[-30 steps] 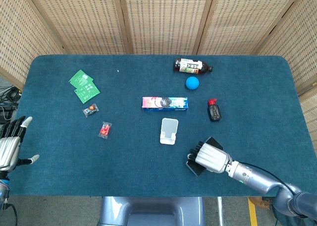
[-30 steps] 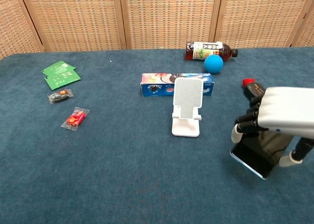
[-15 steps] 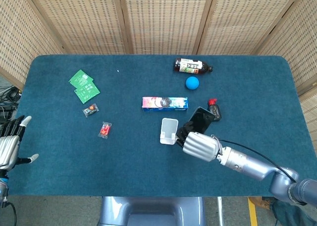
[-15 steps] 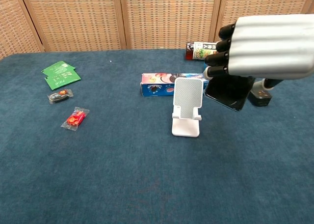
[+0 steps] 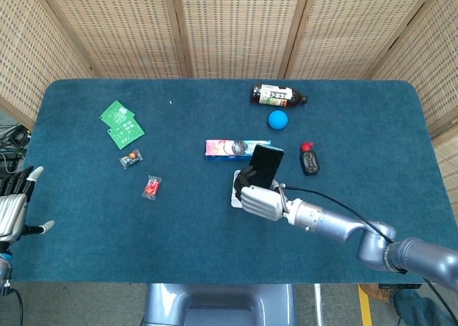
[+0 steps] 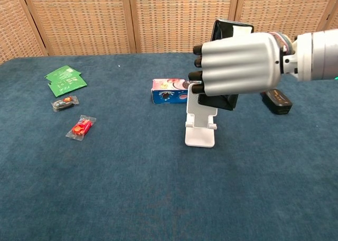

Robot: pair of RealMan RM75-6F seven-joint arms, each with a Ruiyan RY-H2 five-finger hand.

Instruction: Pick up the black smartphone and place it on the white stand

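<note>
My right hand point(image 5: 262, 201) point(image 6: 242, 64) grips the black smartphone point(image 5: 265, 166) point(image 6: 230, 30) upright, directly over the white stand point(image 5: 237, 194) point(image 6: 200, 132). The phone and hand cover most of the stand in the head view, but only its upper part in the chest view; its base and lower plate show there. Whether the phone touches the stand cannot be told. My left hand point(image 5: 14, 210) hangs off the table's left edge with its fingers spread and nothing in it; the chest view does not show it.
A blue-and-pink box point(image 5: 227, 149) point(image 6: 170, 90) lies just behind the stand. A bottle point(image 5: 278, 95) and blue ball point(image 5: 278, 119) sit further back. A small black bottle with a red cap point(image 5: 310, 159) point(image 6: 276, 101) is right of the stand. Green packets point(image 5: 120, 124) point(image 6: 65, 80) and two small wrapped candies point(image 5: 151, 187) point(image 6: 82, 127) lie left.
My right hand has carried the phone from the table's front right, up and leftward, to above the stand. The left hand has not moved.
</note>
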